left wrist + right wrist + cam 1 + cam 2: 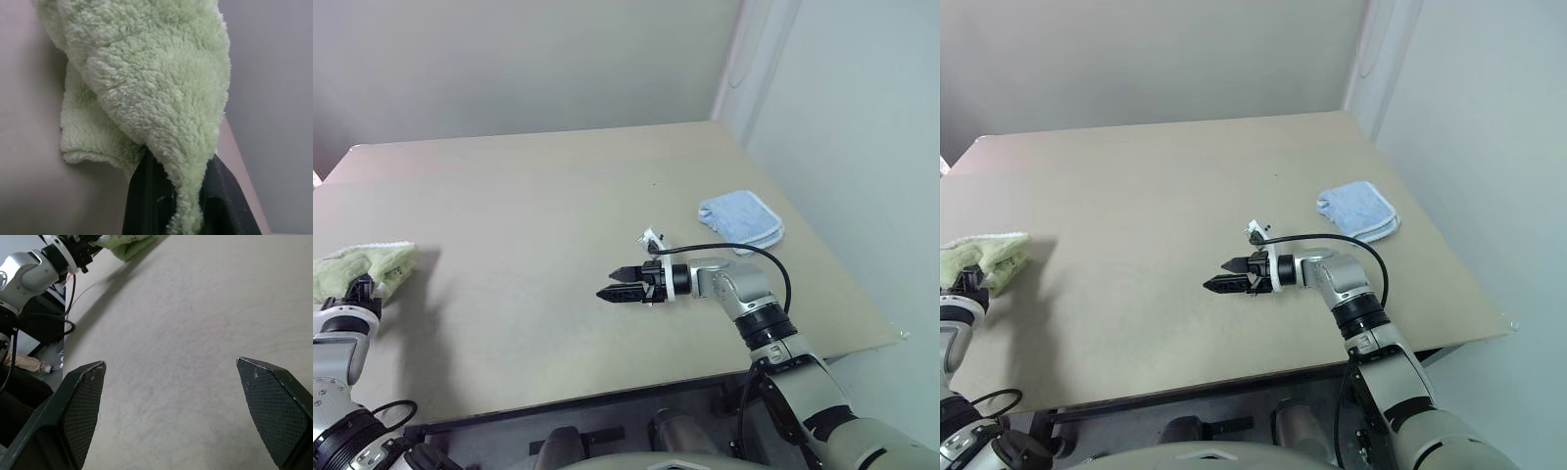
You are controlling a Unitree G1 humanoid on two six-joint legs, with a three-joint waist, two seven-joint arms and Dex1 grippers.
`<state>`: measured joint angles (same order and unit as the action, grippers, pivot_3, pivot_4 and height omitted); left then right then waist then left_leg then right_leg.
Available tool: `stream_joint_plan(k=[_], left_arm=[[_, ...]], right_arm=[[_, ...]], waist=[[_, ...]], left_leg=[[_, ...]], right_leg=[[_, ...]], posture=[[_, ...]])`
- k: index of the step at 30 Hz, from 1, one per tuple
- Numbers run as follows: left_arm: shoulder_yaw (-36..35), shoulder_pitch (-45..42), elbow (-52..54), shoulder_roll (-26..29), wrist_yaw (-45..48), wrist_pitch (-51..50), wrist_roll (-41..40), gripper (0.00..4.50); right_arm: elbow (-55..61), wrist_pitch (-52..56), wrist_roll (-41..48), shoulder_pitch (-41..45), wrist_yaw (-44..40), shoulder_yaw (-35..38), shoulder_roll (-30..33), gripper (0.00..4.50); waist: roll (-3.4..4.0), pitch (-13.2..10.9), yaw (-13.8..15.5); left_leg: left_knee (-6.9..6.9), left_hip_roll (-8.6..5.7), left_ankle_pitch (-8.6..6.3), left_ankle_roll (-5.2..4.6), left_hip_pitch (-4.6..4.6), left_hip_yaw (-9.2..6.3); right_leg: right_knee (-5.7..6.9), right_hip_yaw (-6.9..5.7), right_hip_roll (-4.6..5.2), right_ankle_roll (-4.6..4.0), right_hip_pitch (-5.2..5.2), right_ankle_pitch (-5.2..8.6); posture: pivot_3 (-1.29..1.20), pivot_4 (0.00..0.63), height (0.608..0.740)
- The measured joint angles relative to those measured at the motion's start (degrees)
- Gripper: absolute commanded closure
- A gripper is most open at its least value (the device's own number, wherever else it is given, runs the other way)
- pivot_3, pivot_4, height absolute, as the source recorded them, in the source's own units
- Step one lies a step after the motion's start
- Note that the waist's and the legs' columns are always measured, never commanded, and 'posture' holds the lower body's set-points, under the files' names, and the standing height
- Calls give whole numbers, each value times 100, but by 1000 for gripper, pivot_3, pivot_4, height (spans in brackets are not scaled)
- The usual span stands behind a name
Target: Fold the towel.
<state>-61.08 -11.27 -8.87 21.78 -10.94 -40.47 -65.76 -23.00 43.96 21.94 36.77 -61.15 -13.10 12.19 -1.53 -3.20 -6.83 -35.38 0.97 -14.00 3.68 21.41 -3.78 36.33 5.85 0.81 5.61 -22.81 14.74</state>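
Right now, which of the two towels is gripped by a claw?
The light green towel at the table's left edge, pinched in the shut left claw. The light blue towel lies untouched on the right.

The towel [360, 266], light green and fluffy, is seen folded up at the left edge of the tabletop [538, 196]. It is pinched between shut jaws, with folds draped over them.

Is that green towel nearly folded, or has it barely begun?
Nearly folded. The left gripper is shut on the towel, which is held folded up over the tabletop. The right gripper waits open above mid-table. Letting go of the towel and drawing back are still left.
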Motion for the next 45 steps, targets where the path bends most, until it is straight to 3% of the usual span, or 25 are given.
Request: stream_joint_plan(k=[2,15,24,28,37,42,45], left_arm=[[-1,144,122,-23,-149,44,-61,4491],[16,882,588,-189,-561,464,-129,15],[864,1850,2328,-729,-851,712,368,15],[1227,2014,2850,-715,-1178,730,867,15],[2156,2347,3582,5,-528,678,1717,15],[2639,2377,3401,678,428,791,2422,15],[3064,2160,2890,995,1520,930,2563,15]], right_arm=[[-16,-42,-41,0,-8,-3,1,0],[-330,-231,-172,1,-78,-15,-68,0],[-344,-307,-259,3,-234,-55,-67,0],[-453,-327,-269,13,-253,-70,-113,0],[-631,-448,-298,101,-291,-86,-203,0],[-732,-579,-312,188,-253,-33,-224,0],[-755,-792,-308,188,-214,53,-241,0]], waist=[[0,0,-14],[1,0,-10],[0,0,-6],[1,-1,2],[6,-3,-38],[16,-9,-18],[23,-13,-30]], left_leg=[[0,0,0,0,0,0],[-17,0,0,1,-2,2],[-22,0,-1,2,0,2],[-31,1,-1,2,-1,0],[-18,2,-2,3,6,3],[-20,1,-2,3,3,2],[-28,0,-2,4,5,3]], right_leg=[[0,0,0,-2,0,-1],[-2,1,-1,-14,8,14],[-6,2,-1,-15,11,15],[-6,2,-5,-17,12,15],[-15,4,-5,-18,5,15],[-15,3,-6,-18,6,16],[-19,3,-5,-18,10,16]], posture=[[0,0,740],[0,0,740],[0,0,740],[0,0,740],[0,0,740],[0,0,740],[0,0,740]])
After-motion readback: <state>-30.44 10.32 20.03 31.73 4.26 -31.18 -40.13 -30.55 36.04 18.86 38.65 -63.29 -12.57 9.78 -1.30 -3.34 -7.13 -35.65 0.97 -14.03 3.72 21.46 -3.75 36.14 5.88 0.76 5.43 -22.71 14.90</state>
